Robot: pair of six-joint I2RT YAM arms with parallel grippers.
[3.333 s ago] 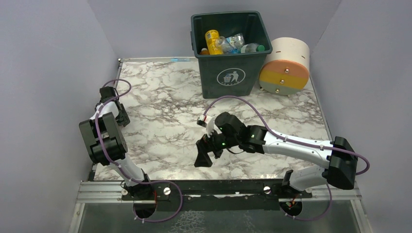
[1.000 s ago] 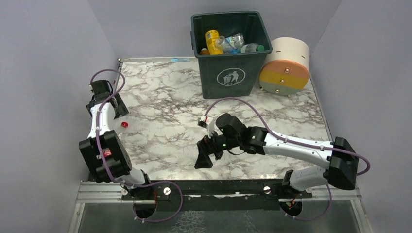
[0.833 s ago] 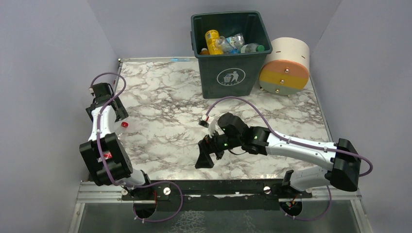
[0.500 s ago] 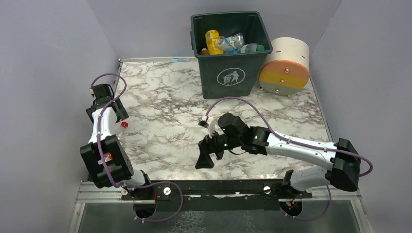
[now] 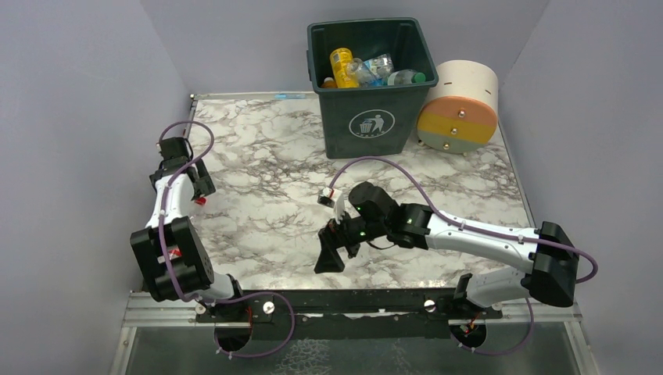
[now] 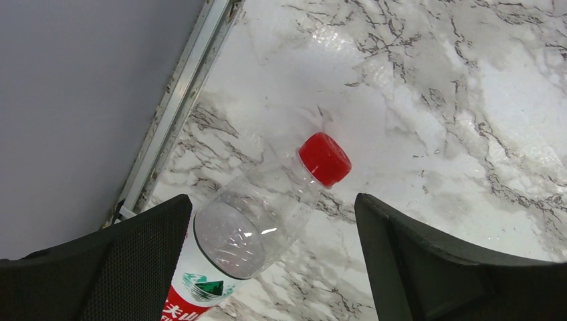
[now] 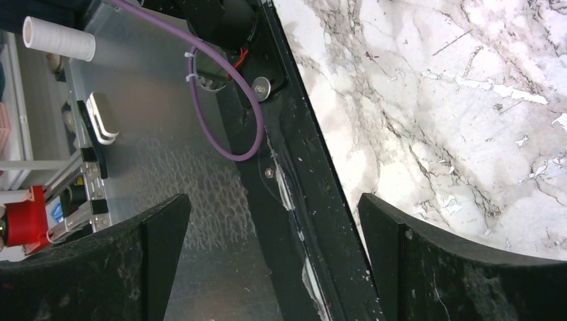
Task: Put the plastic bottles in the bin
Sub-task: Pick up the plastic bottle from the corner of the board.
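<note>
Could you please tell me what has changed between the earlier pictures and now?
The left gripper swung away from the left wall and over the red-capped bottle. Its open fingers now sit either side of it, nothing gripped. The bottle itself has not moved. The right gripper, bin and cylinder stayed put.

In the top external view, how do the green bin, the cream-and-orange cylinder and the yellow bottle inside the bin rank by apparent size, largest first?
1. green bin
2. cream-and-orange cylinder
3. yellow bottle, clearly the smallest, though the bin partly hides it.
</note>
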